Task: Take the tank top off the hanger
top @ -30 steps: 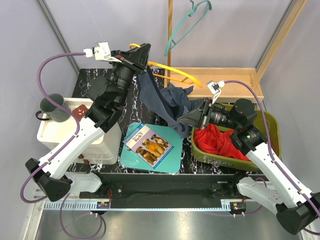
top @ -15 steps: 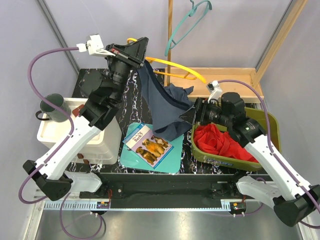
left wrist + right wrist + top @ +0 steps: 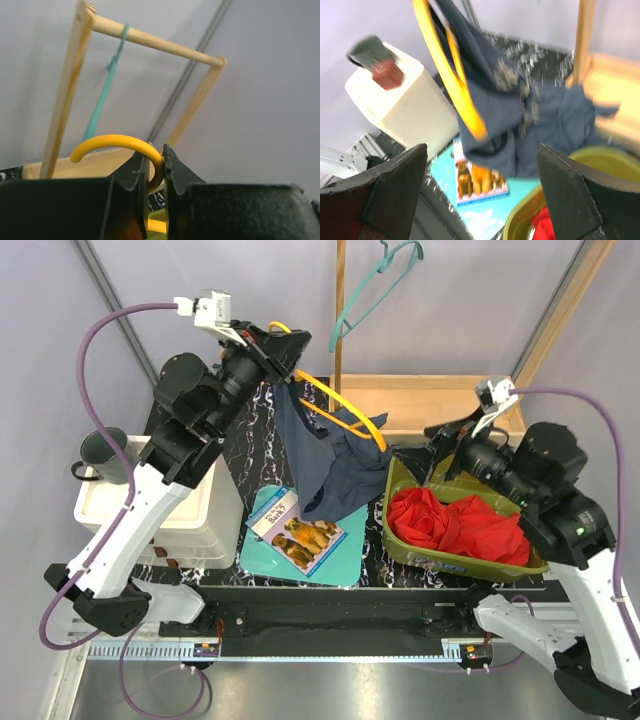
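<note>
Red cloth fills olive bin (hanger in left claw).

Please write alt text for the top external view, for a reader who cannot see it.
The left gripper holds a yellow hanger up by its hook, with a dark blue tank top draped from it. The right gripper is open and apart from both, near a green bin of red cloth.

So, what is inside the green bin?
A crumpled red cloth fills most of the bin. Whatever lies under the cloth is covered.
</note>
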Robot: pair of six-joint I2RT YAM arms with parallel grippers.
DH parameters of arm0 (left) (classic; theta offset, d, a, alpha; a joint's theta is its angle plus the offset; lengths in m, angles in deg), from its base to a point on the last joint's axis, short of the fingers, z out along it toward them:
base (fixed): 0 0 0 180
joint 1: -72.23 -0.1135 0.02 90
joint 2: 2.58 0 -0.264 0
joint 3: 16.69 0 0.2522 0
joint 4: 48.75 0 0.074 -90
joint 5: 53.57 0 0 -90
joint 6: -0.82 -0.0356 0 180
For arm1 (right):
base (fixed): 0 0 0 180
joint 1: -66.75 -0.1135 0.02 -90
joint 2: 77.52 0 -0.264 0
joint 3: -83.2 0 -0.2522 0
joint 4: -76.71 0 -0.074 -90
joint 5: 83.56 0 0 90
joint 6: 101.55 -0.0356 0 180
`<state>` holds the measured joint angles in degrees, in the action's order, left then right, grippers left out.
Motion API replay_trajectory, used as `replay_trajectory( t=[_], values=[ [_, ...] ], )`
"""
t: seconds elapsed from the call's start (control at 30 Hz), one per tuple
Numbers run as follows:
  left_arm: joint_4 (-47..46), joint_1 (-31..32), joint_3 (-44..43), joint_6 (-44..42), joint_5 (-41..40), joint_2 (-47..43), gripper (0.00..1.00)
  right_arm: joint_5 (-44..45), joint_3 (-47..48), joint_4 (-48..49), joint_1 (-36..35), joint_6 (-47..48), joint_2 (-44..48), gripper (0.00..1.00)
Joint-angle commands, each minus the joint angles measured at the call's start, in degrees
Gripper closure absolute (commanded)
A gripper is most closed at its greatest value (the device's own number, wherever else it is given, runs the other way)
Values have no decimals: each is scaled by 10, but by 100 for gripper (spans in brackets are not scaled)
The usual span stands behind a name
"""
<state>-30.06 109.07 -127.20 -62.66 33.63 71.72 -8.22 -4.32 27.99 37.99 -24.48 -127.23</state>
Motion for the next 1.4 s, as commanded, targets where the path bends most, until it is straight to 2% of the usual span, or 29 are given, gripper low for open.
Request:
replay_trajectory(
  t=[0.0, 0.07, 0.13, 0.23, 0.4, 0.53, 0.57, 0.63, 0.67, 0.7, 0.77, 0.8, 0.87, 0.93, 0.97, 1.03, 1.2, 1.27, 1.37],
  values=[
    [-17, 0, -36, 19, 149, 16, 100, -67, 106, -23, 0, 67, -88, 3],
    [-19, 3, -51, 27, 169, 31, 100, -103, 139, -27, 0, 64, -111, 5],
    [-18, 18, -62, 23, 171, 43, 100, -131, 153, -27, -1, 66, -136, 10],
    [-13, 41, -77, 7, 158, 53, 100, -224, 160, -25, -1, 54, -160, 19],
    [0, 84, -95, -26, 122, 69, 100, -265, 141, -26, -1, 29, -171, 30],
    [-1, 104, -99, -19, 131, 81, 100, -254, 123, -23, -1, 7, -168, 57],
    [0, 108, -99, -23, 128, 82, 100, -252, 120, -21, -1, 0, -167, 69],
    [-1, 120, -91, -27, 113, 79, 100, -252, 114, -16, -1, -17, -167, 80],
    [0, 124, -86, -32, 107, 77, 100, -252, 111, -13, -1, -23, -166, 92],
    [0, 126, -84, -33, 98, 76, 100, -254, 105, -11, -1, -29, -166, 99],
    [2, 126, -77, -38, 91, 69, 97, -258, 98, 0, -2, -51, -162, 100],
    [4, 126, -76, -39, 81, 66, 79, -260, 95, 7, -1, -56, -160, 100],
    [7, 126, -64, -52, 76, 50, 54, -260, 92, 16, -2, -68, -152, 100],
    [12, 126, -36, -67, 63, 19, 38, -251, 85, 33, -2, -74, -148, 100],
    [16, 125, -21, -72, 55, 4, 34, -249, 84, 38, -1, -75, -145, 100],
    [14, 126, 14, -83, 32, -30, 28, -240, 87, 46, -1, -82, -144, 100],
    [-4, 126, 154, -89, -18, -149, 23, -255, 101, 49, -1, -97, -160, 100],
    [-5, 126, 193, -78, -19, -178, 23, -264, 103, 51, -1, -102, -166, 100],
    [14, 126, 212, -54, -13, -182, 29, -278, 110, 56, -1, -114, -172, 100]
  ],
)
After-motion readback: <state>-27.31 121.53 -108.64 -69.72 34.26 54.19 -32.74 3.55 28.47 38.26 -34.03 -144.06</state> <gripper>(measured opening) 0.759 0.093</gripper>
